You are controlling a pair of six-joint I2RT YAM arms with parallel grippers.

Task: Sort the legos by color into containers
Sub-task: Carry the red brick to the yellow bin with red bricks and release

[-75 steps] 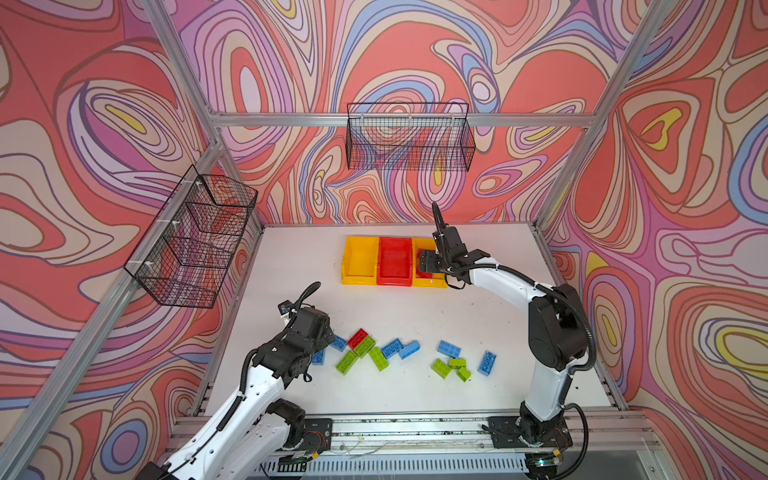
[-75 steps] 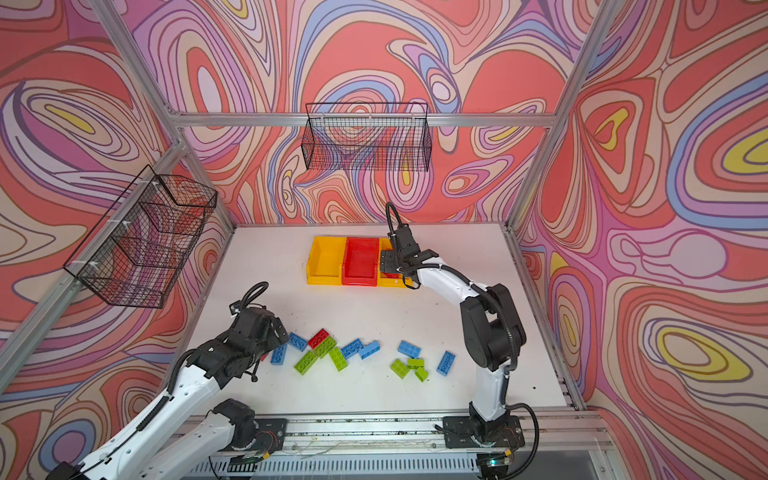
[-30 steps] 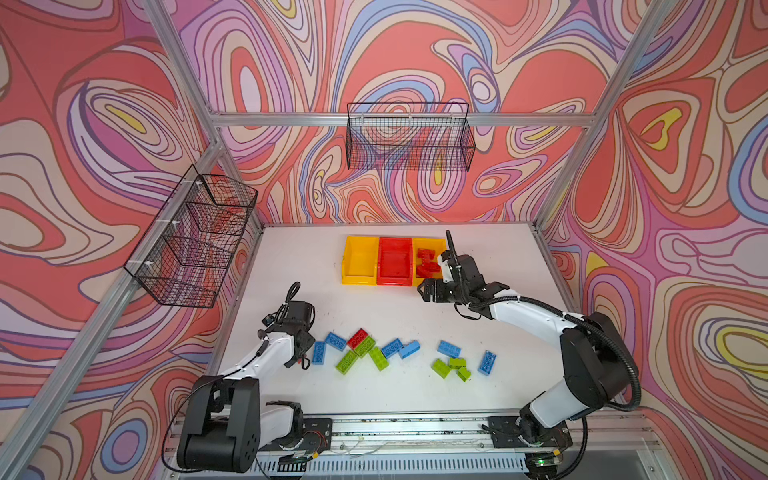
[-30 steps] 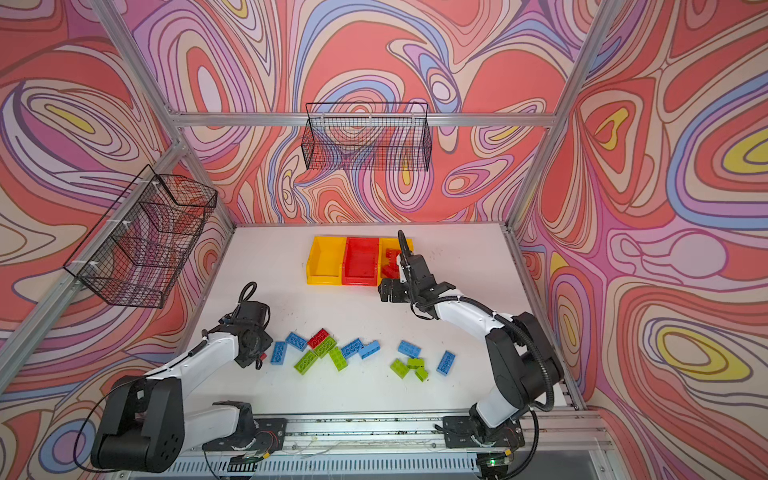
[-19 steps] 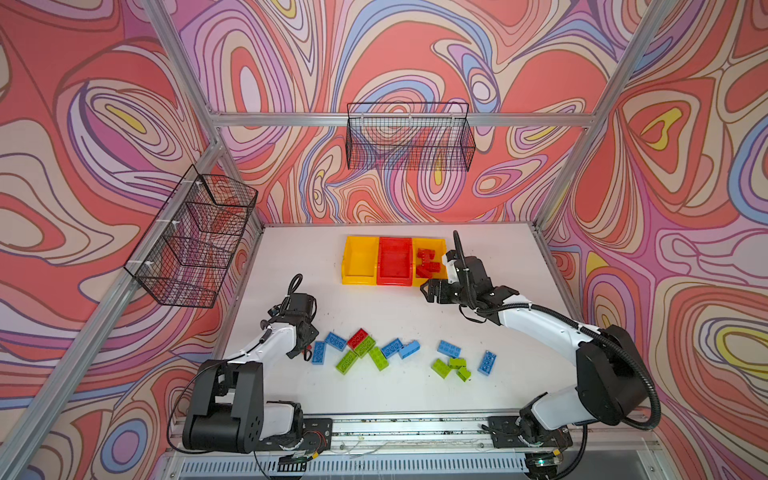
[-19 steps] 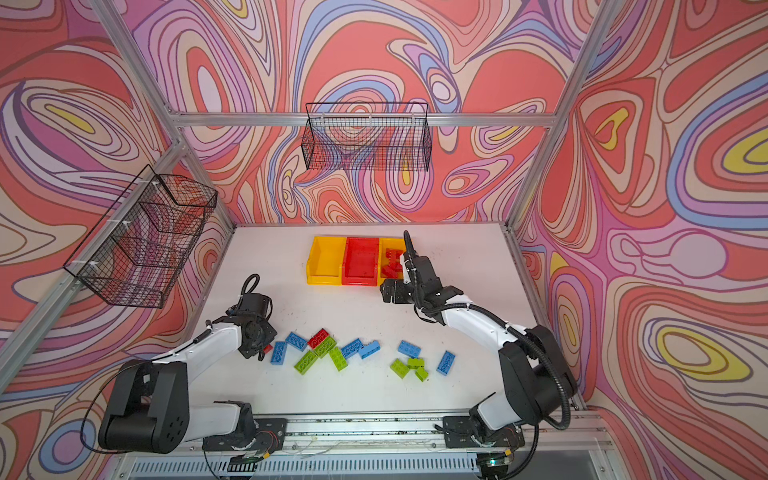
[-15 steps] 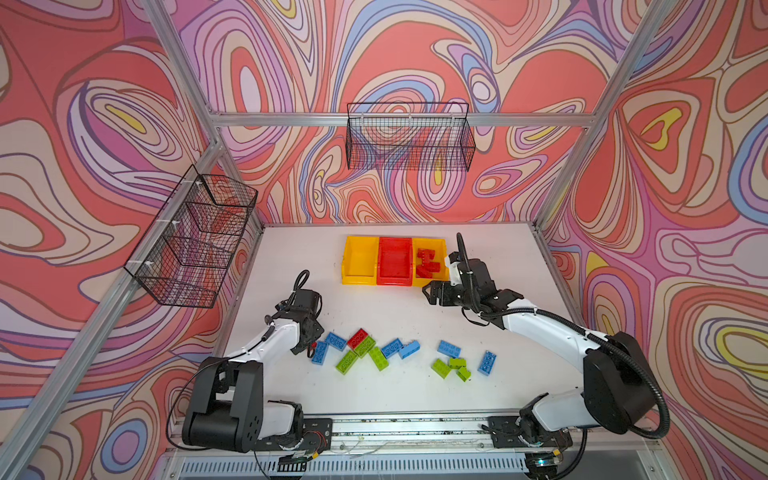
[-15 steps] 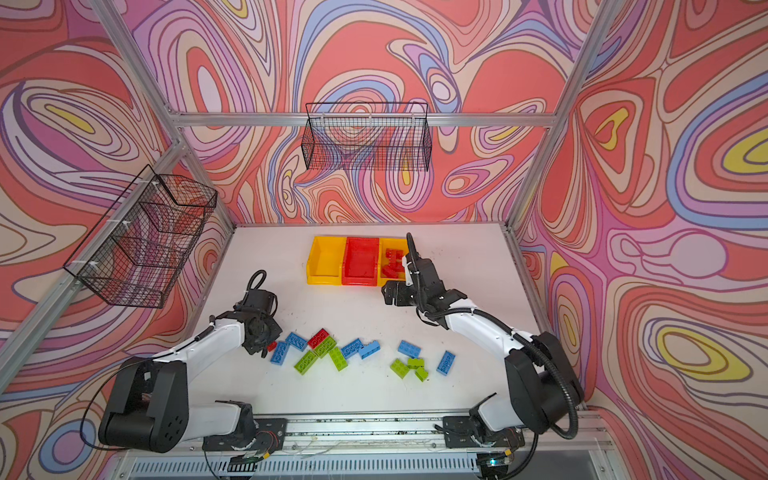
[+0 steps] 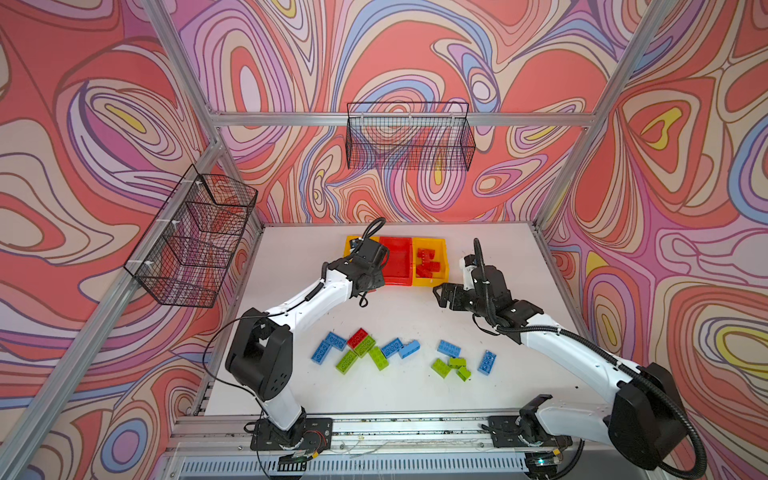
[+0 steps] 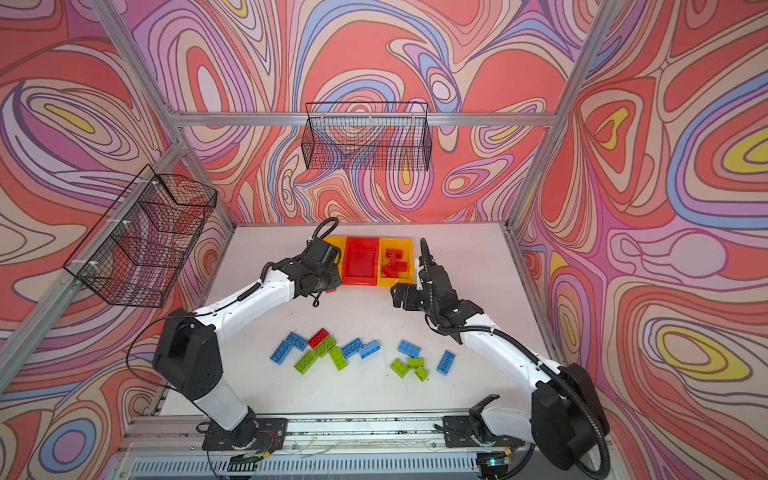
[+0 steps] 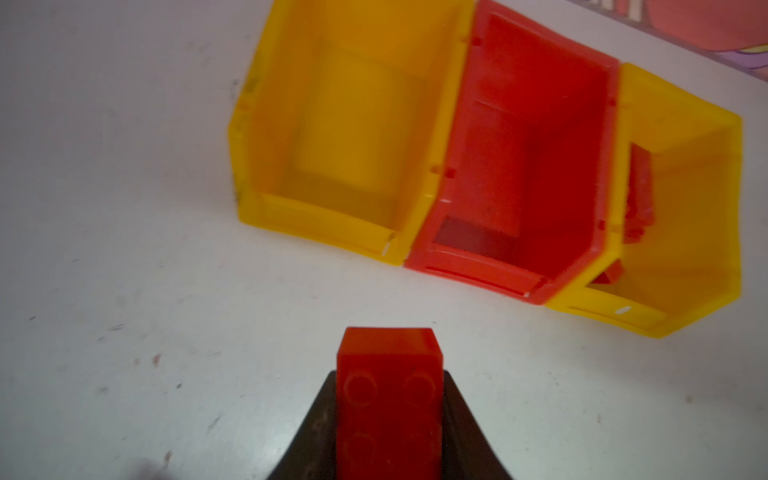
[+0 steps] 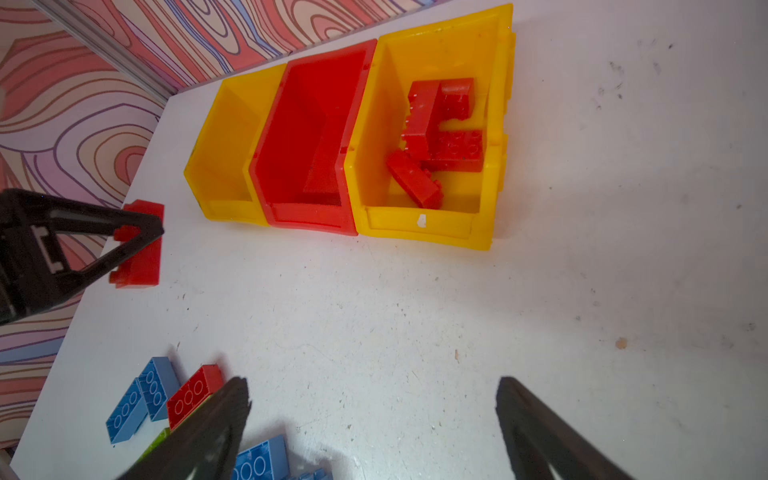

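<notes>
My left gripper (image 11: pixel 388 374) is shut on a red lego (image 11: pixel 388 399) and hangs just in front of a row of bins: a yellow bin (image 11: pixel 345 133), a red bin (image 11: pixel 523 166), both bare inside, and a second yellow bin (image 12: pixel 419 226) with several red legos (image 12: pixel 440 129) in it. In both top views the left gripper (image 9: pixel 370 286) sits by the left yellow bin. My right gripper (image 9: pixel 440 293) stands open and empty over bare table in front of the right yellow bin (image 9: pixel 430 283). Loose blue and green legos and one red lego (image 9: pixel 358 337) lie near the front.
Two black wire baskets hang on the walls, one at the left (image 9: pixel 195 241) and one at the back (image 9: pixel 409 141). Aluminium frame posts edge the white table (image 9: pixel 415 399). The left arm (image 9: pixel 307 303) stretches diagonally over the table's left half.
The left gripper closed on a red lego at the near left and carried it up to the bins. The right gripper drew back from the right yellow bin, staying open.
</notes>
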